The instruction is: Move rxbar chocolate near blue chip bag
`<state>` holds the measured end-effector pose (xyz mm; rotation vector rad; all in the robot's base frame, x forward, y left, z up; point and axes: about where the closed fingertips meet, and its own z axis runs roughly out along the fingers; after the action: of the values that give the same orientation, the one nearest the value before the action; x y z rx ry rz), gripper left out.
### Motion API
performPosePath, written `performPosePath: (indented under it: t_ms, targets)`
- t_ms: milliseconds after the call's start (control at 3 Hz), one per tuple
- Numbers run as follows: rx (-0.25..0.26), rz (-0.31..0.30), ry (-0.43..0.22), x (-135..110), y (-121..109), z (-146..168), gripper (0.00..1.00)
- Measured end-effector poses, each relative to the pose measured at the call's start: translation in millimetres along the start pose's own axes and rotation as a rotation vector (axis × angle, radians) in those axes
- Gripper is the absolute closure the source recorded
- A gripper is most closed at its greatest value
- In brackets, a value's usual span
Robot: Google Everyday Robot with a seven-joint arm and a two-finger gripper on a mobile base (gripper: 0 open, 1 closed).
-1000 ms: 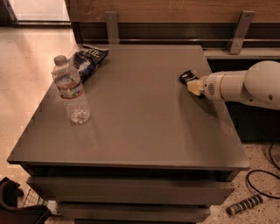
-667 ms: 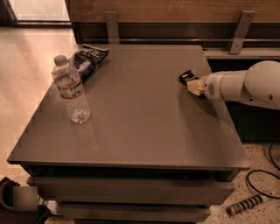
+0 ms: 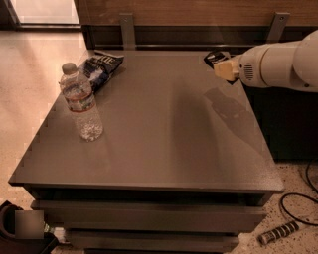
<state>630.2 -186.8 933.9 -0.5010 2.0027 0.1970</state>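
Dark grey flat counter (image 3: 164, 144) fills your view, with a wood-panelled wall (image 3: 198, 12) behind it. Your cream-coloured claw (image 3: 223, 67) hangs over the counter's far right corner, pinched on the small flat black rxbar chocolate (image 3: 214, 58), which sticks out past its tip and looks raised off the surface. Well apart from the claw, at the far left corner, lies the wrinkly dark blue chip bag (image 3: 102, 69). 1 clear plastic water bottle (image 3: 82, 105) stands upright just in front of the bag.
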Motion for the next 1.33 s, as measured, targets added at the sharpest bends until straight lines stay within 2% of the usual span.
performPosePath:
  t_ms: [333, 667, 1000, 1333]
  targets:
    - [0.025, -0.029, -0.02, -25, 2, -18, 1.0]
    - [-0.021, -0.052, -0.014, -40, 15, -11, 1.0]
    - [-0.111, -0.074, 0.01, -47, 36, 16, 1.0]
    - [-0.278, -0.099, 0.065, -41, 81, 71, 1.0]
